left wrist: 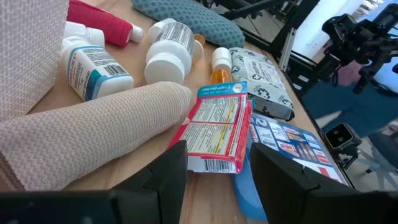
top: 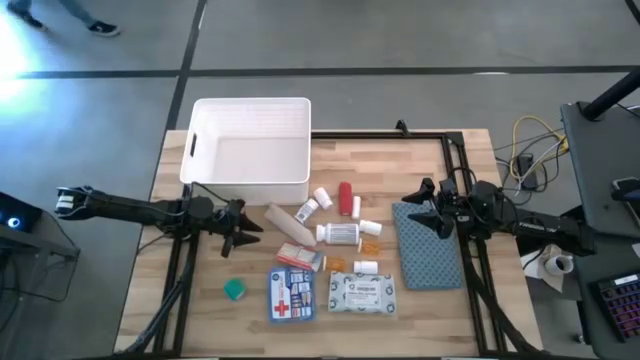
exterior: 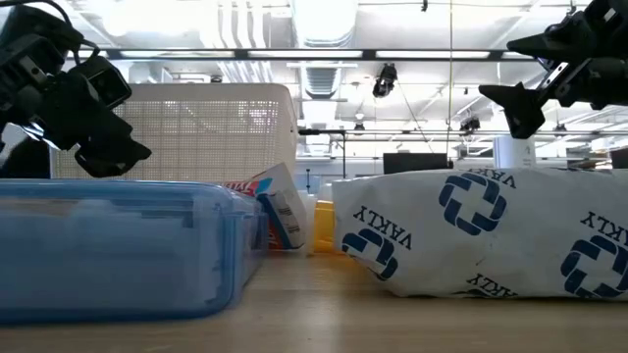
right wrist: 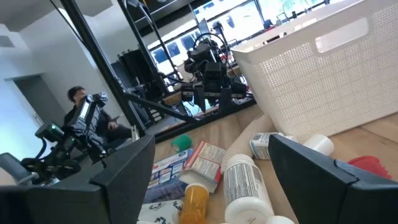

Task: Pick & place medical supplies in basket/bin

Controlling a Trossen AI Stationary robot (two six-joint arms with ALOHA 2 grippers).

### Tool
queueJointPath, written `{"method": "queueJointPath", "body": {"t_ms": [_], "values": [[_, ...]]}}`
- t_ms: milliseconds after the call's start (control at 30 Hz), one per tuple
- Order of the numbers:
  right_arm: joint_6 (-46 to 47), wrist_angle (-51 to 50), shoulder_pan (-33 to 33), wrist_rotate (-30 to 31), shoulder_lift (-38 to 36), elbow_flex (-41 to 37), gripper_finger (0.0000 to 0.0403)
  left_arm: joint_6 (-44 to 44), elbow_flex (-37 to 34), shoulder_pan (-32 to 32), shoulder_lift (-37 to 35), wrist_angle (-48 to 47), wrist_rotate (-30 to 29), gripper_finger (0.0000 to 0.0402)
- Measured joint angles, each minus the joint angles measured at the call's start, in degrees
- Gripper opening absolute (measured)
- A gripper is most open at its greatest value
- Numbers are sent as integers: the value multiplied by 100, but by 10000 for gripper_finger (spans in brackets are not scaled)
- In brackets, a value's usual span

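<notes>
The medical supplies lie in a cluster on the wooden table in front of the white slotted bin (top: pixel 250 140): tan roll (top: pixel 283 217), white pill bottles (top: pixel 340 233), red tube (top: pixel 346 197), orange bits (top: pixel 370 245), small printed box (top: pixel 299 257), green piece (top: pixel 234 289), blue-white first-aid pouch (top: pixel 291 296) and white wipes pack (top: pixel 361 293). My left gripper (top: pixel 243 238) hovers open just left of the tan roll (left wrist: pixel 93 134) and the box (left wrist: pixel 217 124). My right gripper (top: pixel 425 212) hovers open over the left edge of the blue-grey pad, facing the cluster.
A blue-grey cloth pad (top: pixel 428 245) lies right of the supplies, under my right arm. Black frame rails (top: pixel 460 160) run along the table's far and side edges. The bin (right wrist: pixel 323 68) stands at the far left. A person (right wrist: pixel 78 99) sits in the room beyond the table.
</notes>
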Motion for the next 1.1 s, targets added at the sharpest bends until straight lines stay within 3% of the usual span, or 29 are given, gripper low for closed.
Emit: {"method": "queueJointPath", "body": {"t_ms": [600,800,967,1033,1100], "values": [[29,0,0,0,2,1,304,-1,0,0,-1,0,1,157],[2228,0,9,47,2,0,304,0,-2,1,0,0,0,157],[3625,42,9,1298,1,1,304,0,0,0,-1,0,1,157],[4556,37,9,1449,2,0,304,0,0,1,-1,1,1,157],[4853,35,11,1766,19,0,304,0,-2,0,-1,0,1,157]]}}
